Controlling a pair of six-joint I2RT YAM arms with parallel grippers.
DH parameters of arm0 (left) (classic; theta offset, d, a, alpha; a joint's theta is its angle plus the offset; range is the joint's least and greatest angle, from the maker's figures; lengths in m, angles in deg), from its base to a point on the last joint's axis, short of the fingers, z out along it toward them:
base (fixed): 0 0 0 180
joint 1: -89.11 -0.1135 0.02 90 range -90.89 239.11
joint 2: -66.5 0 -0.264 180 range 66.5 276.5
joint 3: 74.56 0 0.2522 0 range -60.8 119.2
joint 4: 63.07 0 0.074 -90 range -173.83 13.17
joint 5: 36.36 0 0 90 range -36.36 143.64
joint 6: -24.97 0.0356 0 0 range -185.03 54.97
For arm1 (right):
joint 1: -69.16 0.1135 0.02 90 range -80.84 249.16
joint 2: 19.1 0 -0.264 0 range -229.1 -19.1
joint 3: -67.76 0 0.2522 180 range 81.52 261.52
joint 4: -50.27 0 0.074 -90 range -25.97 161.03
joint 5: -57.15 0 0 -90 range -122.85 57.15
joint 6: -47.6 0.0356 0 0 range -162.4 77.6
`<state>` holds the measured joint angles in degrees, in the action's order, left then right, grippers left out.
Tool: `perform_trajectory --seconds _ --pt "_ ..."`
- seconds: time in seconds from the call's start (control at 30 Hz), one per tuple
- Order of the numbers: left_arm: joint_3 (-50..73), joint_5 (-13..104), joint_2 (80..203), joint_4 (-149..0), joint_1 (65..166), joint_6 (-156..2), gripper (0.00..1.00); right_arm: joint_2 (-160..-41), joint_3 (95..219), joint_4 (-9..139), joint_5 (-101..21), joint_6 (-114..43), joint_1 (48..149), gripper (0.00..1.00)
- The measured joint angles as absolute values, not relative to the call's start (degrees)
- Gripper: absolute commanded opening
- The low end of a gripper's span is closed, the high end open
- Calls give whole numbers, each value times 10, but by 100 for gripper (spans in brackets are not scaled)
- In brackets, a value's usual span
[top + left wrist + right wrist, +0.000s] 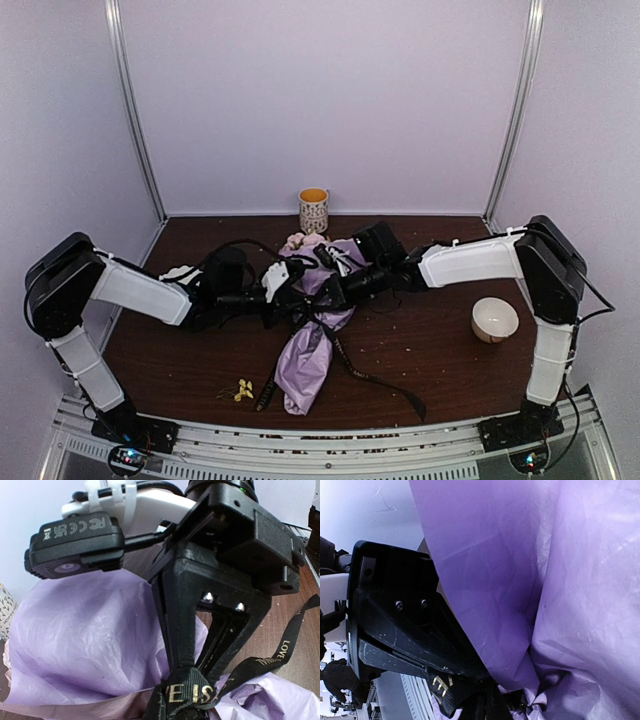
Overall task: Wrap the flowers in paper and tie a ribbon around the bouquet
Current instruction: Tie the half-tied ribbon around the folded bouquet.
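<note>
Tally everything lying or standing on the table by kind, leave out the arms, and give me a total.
mug: 1
bowl: 1
paper-wrapped bouquet: 1
black ribbon: 1
cluster of loose yellow blossoms: 1
Total: 5

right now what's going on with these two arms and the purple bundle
Two robot arms are tying up a bouquet lying between them. The lilac paper is already around the flowers, pink blooms poking out at the far end. The left hand and right hand meet at the bundle's waist, both pinched shut on the black ribbon looped there; its loose tails trail toward the near edge. A few yellow blossoms lie loose near the front.
</note>
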<state>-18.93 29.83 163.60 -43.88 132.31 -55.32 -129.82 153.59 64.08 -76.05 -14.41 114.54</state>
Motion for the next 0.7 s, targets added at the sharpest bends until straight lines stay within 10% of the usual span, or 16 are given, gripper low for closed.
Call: perform_trajectory --seconds 0.33,0.57,0.7 --pt "-201 293 1636 -428 1321 -557 0 -1296 1532 655 -743 -153 1144 0" --pt "-202 293 1631 -439 1319 -548 35 -1285 1530 672 -723 -157 1140 1" --pt "-201 295 1627 -453 1319 -542 39 -1283 1531 678 -716 -158 1137 4"
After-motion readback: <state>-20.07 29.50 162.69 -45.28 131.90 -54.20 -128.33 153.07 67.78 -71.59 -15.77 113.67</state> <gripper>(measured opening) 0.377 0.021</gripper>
